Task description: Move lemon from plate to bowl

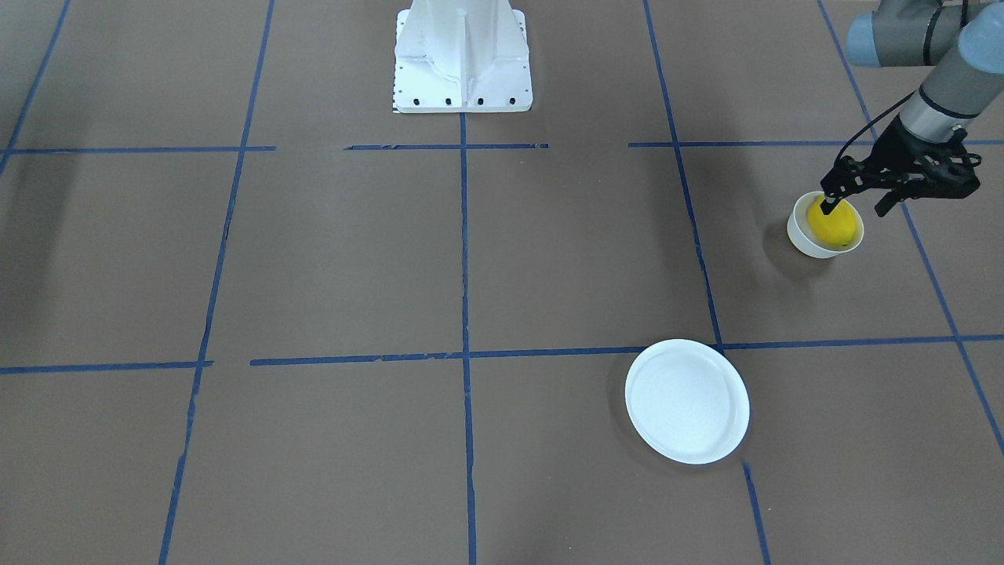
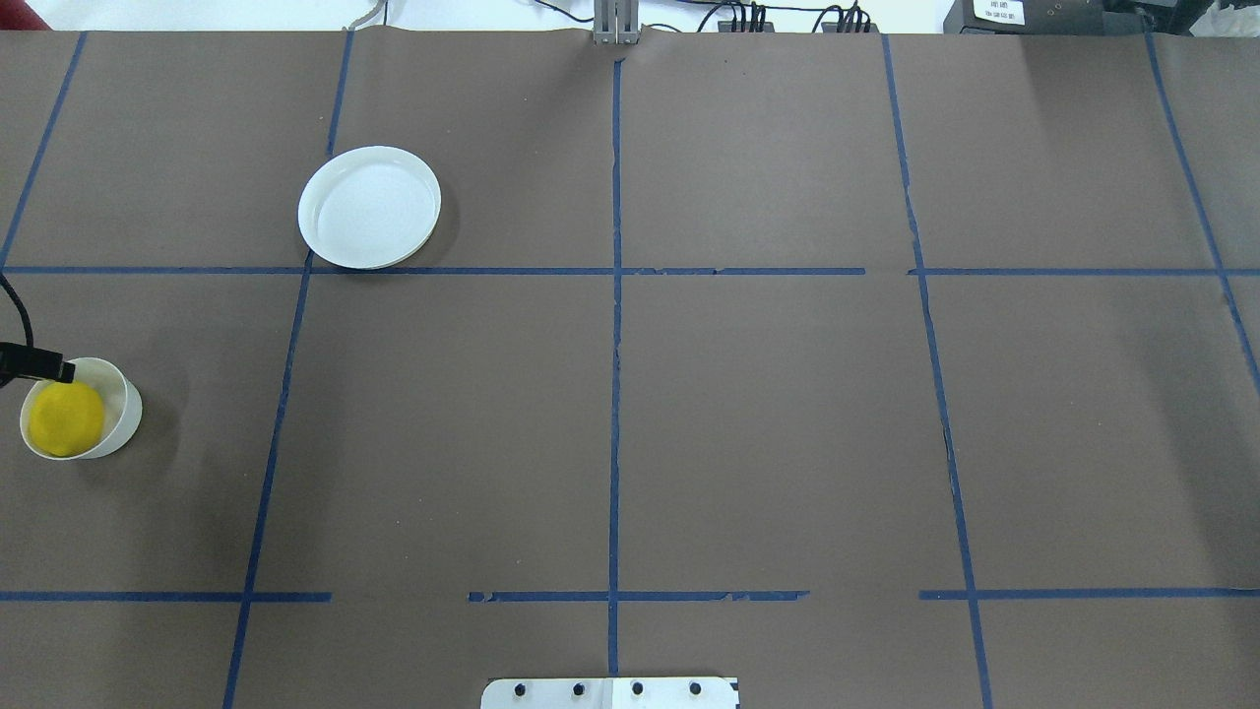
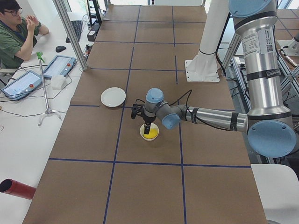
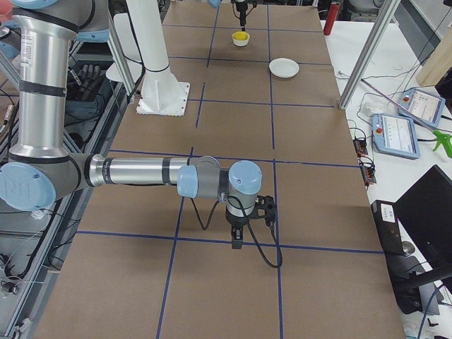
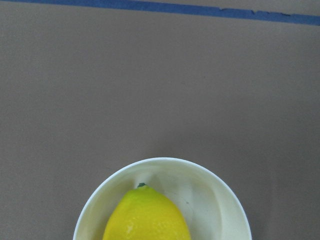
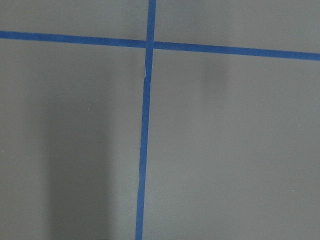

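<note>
The small bright yellow lemon (image 1: 833, 224) lies inside the small deep white bowl (image 1: 800, 238). The left gripper (image 1: 856, 209) hangs just above it, its jaws spread wide and holding nothing. In the front-facing view the flat round white plate (image 1: 687, 400) sits at 7 o'clock from the bowl, well apart, on the brown counter (image 1: 353, 275). For the right gripper (image 4: 238, 242), I cannot tell how the jaws stand.

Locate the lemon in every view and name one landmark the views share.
Front-facing: lemon upper right, in the bowl.
Overhead: far left.
Exterior left: centre.
Exterior right: top centre.
Left wrist: bottom centre.
Right wrist: not in view.
Landmark: the empty white plate, in all four exterior views.
</note>
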`<state>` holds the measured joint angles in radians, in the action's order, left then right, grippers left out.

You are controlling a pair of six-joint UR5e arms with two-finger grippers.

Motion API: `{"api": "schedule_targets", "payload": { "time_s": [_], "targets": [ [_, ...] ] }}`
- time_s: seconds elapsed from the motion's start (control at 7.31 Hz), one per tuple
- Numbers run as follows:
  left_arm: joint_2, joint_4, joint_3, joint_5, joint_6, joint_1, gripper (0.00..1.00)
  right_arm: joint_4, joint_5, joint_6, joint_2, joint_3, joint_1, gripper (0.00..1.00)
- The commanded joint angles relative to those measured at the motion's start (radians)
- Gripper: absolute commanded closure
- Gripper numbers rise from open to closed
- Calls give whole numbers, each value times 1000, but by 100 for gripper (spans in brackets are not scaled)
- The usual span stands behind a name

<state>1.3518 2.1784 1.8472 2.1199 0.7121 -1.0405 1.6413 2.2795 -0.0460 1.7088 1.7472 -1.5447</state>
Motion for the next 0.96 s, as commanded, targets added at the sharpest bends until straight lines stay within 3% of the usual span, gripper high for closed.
{"api": "schedule_targets", "payload": {
  "time_s": [0.0, 0.14, 0.27, 0.55, 0.82],
  "targets": [
    [19, -249, 59, 61, -382, -248, 1, 0, 0, 0, 0, 0, 0, 0],
    [29, -334, 66, 159, -539, -386, 0, 0, 0, 0, 0, 0, 0, 0],
    [26, -430, 53, 190, -671, -467, 0, 0, 0, 0, 0, 0, 0, 0],
    [14, -582, 11, 192, -727, -510, 0, 0, 0, 0, 0, 0, 0, 0],
    [-16, -581, 0, 199, -729, -512, 0, 0, 0, 0, 0, 0, 0, 0]
  ]
}}
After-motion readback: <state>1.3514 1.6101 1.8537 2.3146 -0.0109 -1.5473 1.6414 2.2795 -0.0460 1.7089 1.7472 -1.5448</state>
